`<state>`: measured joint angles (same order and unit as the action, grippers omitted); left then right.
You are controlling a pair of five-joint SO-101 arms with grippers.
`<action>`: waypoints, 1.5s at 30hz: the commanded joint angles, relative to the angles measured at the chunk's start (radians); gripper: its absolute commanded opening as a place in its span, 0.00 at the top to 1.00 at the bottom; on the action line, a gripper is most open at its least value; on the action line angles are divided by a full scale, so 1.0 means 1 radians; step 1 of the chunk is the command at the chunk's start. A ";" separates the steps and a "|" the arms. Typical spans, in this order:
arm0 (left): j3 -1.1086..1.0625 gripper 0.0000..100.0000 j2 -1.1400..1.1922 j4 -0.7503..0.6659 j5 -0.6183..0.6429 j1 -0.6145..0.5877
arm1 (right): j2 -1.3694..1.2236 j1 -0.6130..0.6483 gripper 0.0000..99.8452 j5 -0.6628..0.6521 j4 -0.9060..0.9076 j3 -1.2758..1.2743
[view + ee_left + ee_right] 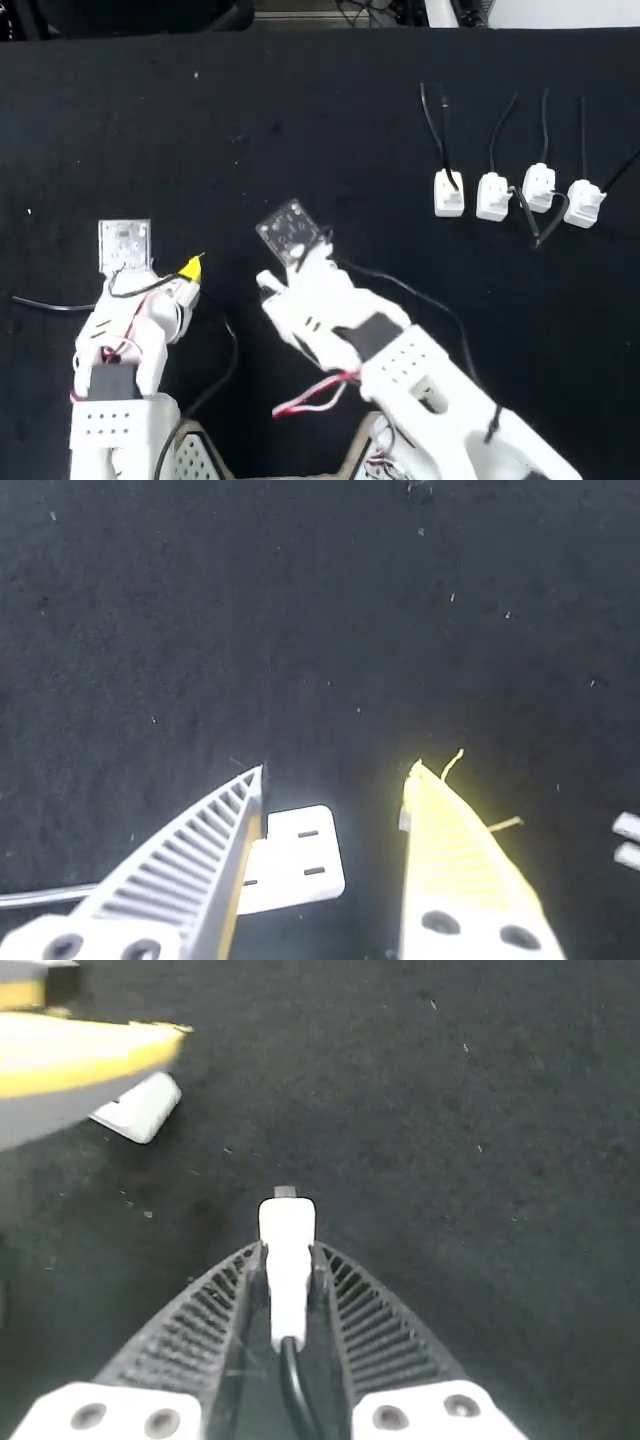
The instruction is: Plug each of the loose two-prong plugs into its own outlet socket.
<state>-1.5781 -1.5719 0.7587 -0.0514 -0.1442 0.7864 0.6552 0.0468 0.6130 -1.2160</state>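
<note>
Clamped tight in the right gripper: one white plastic two-prong plug, lengthwise along the fingers, prongs aimed away from the wrist over the black cloth table. Just beside the left gripper (part open): one white two-slot socket block. Well apart, in a row: four white corded blocks.

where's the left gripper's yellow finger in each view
high view: yellow finger at the left arm's tip, in the picture's lower left.
left wrist view: yellow finger near the camera, across the gap from the white finger.
right wrist view: yellow finger beyond the held plug.
landmark: white socket beside it in both wrist views.
</note>
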 commanded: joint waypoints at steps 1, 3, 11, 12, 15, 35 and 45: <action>0.136 0.77 0.215 -0.083 -0.012 -0.022 | -0.079 -0.054 0.99 -0.003 0.005 0.099; 0.199 0.77 0.307 -0.089 -0.012 -0.068 | -0.111 -0.071 0.99 -0.002 0.005 0.116; 0.452 0.77 0.689 -0.081 -0.014 -0.346 | -0.147 -0.074 0.99 -0.002 0.005 0.128; 0.490 0.77 0.743 -0.066 -0.025 -0.374 | -0.147 -0.074 0.99 -0.002 0.005 0.128; 0.633 0.77 0.904 0.037 -0.071 -0.420 | -0.148 -0.074 0.99 -0.002 0.005 0.128; 0.915 0.77 1.425 0.247 -0.107 -0.211 | -0.145 -0.098 0.99 -0.003 0.005 0.133; 0.865 0.77 1.424 0.264 -0.040 0.042 | -0.150 -0.204 0.99 -0.002 0.005 0.150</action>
<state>-0.7127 -0.1419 1.0012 -0.1005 -0.1887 0.6421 0.4726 0.0483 0.6130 -1.1254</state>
